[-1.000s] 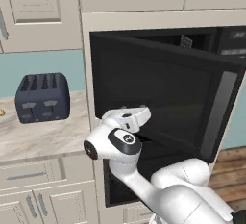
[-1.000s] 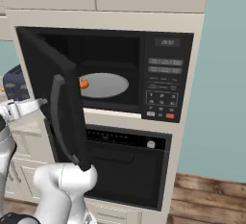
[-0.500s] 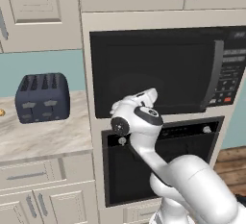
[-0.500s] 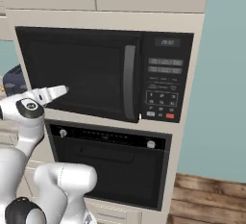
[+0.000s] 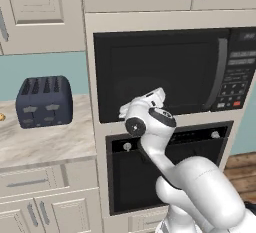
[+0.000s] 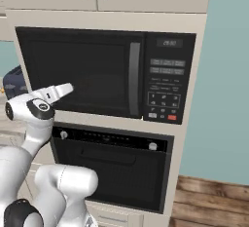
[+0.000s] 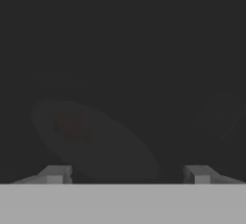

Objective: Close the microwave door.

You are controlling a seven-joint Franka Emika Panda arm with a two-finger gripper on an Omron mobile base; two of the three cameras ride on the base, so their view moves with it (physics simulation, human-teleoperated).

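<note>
Cream cabinets frame a built-in wall column, with a marble counter [image 5: 45, 144] and a dark toaster [image 5: 43, 100] off to its left. The microwave door [image 6: 80, 75] sits flush and shut above the oven [image 6: 114, 170], its grey bar handle [image 6: 134, 79] upright beside the keypad. The gripper [image 7: 126, 174] faces the dark glass, fingers spread wide and empty.

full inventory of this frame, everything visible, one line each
microwave door: 1, black with dark glass, shut flush in the wall column
door handle: 1, dark grey vertical bar, door's right edge
control panel: 1, black with grey buttons and one red, right of the door
oven: 1, black, two round knobs, below the microwave
toaster: 1, dark blue, on the marble counter
upper cabinets: cream, along the top
floor: wood, lower right
arm: 1, white
pincer: 1, open, facing the door glass
</note>
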